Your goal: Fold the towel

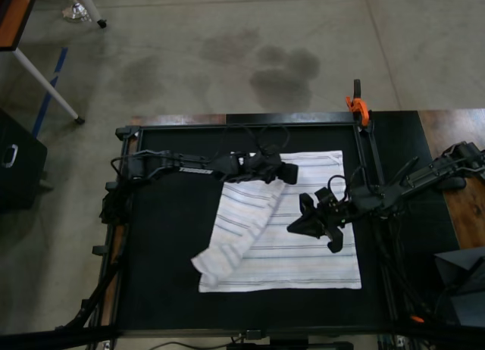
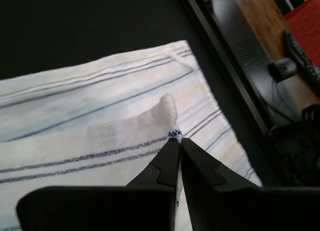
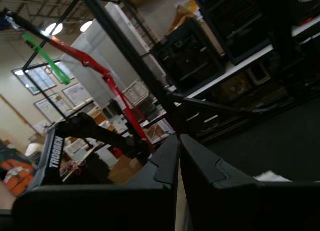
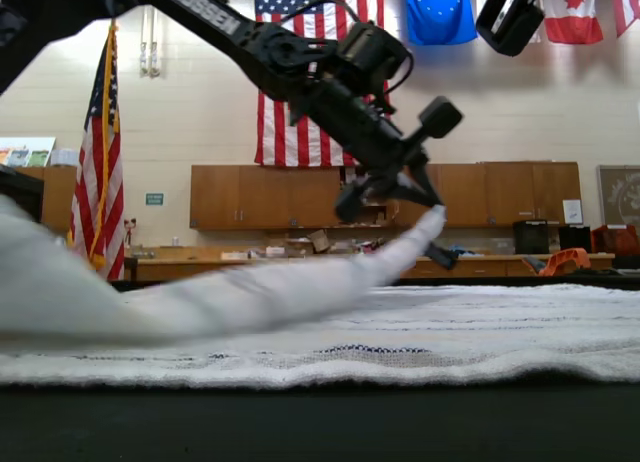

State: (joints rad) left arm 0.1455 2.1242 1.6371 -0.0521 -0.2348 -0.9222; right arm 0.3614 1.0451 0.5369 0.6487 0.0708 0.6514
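Black mat (image 1: 167, 274) bare around towel (image 1: 295, 251), corner pinched aloft by left gripper (image 2: 180, 140); right gripper (image 3: 179, 141) closed, empty.

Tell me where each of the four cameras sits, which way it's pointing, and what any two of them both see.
Top view: overhead, looking straight down at the black table, the towel and both arms.
Left wrist view: rides the left gripper, looking along its shut fingers pinching a towel corner.
Right wrist view: rides the right gripper, tilted up at the room, its fingers together, empty.
Exterior view: at table level, looking across the towel at the left arm lifting its corner.
Shared: top, left wrist and exterior views all show the pinched corner.
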